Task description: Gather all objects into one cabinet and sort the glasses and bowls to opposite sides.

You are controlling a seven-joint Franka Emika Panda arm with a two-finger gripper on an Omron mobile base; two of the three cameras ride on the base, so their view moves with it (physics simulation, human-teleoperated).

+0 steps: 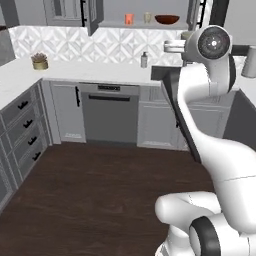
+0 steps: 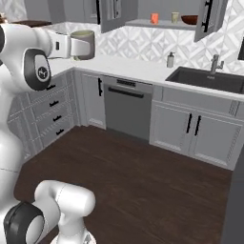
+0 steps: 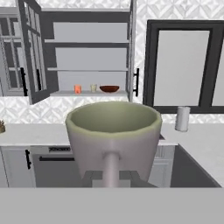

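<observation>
We have the gripper [image 3: 111,177] pinched shut on the handle of the dull grey-brown cup [image 3: 113,140], carried well short of the open grey wall cabinet [image 3: 89,92], whose shelf already holds the small orange tumbler [image 3: 77,89], cream mug [image 3: 93,88] and wide red-brown bowl [image 3: 109,89].

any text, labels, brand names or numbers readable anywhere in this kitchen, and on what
None readable. The cup in the gripper, the orange tumbler, the bowl, the soap bottle and the dishwasher carry no legible lettering; the robot's round joint mark is a symbol, not text.
</observation>
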